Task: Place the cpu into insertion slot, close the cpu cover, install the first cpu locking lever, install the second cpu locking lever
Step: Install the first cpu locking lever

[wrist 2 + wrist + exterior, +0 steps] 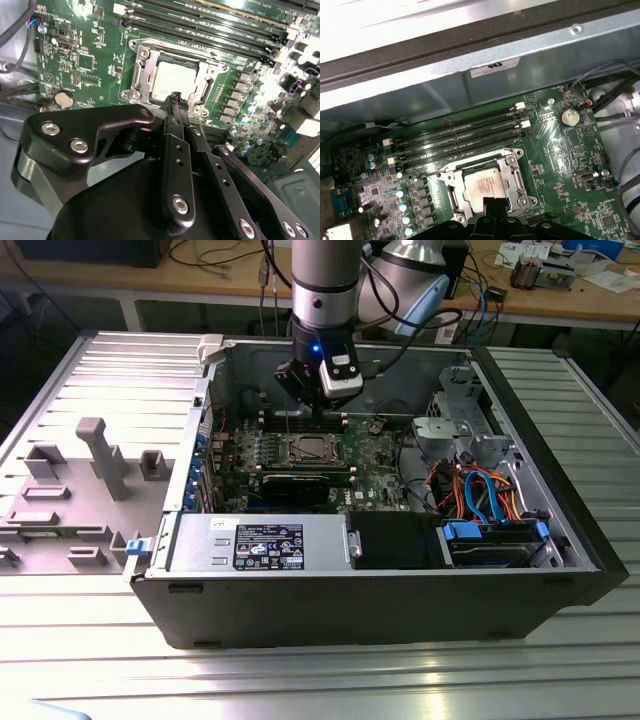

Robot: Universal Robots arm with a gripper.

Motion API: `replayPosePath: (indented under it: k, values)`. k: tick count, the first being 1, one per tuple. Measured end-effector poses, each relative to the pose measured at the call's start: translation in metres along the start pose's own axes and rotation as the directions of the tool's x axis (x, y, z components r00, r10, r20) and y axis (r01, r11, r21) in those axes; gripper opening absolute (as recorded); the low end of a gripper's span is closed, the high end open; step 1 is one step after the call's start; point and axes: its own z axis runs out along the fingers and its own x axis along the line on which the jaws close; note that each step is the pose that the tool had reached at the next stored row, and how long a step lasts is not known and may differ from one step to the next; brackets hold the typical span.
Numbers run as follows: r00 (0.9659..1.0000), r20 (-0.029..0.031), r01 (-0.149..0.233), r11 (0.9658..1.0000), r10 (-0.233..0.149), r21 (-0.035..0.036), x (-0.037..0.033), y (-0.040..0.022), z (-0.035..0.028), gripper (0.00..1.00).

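The cpu lies flat inside the insertion slot, its pale metal top facing up; the cpu cover is down over it, so the chip shows through the square window of the frame. How the locking levers stand I cannot tell. The gripper hangs just over the near edge of the socket; its two fingers are pressed together into one narrow dark tip, with nothing visible between them, and whether the tip touches the frame I cannot tell. Beside the socket run the long black memory slots, and a round coin battery sits further off on the green motherboard. In the exterior view the board lies at the bottom of an open computer case; a black graphics card is just in front of the socket, a power supply with a label is along the near wall, and orange and blue cables are at the exterior view's right. The case rests on a ribbed metal table; grey plastic fixtures stand on it at the exterior view's left; a wooden bench with wires is behind.
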Motion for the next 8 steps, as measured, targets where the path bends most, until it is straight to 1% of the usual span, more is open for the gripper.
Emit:
replayPosePath:
  k: [3, 4, 7, 8]
  values:
    - [0.9988, -0.0025, 0.048, 0.9988, -0.048, -0.0008, 0.0000, 0.0000, 0.0010, 0.11]
    - [0.9972, -0.0039, 0.075, 0.9972, -0.075, -0.0014, 0.0000, -0.0001, 0.0016, 0.11]
    - [0.9933, -0.0060, 0.115, 0.9933, -0.115, -0.0021, 0.0000, -0.0001, 0.0025, 0.11]
    - [0.9911, -0.0069, 0.133, 0.9912, -0.133, -0.0023, 0.0001, -0.0001, 0.0028, 0.11]
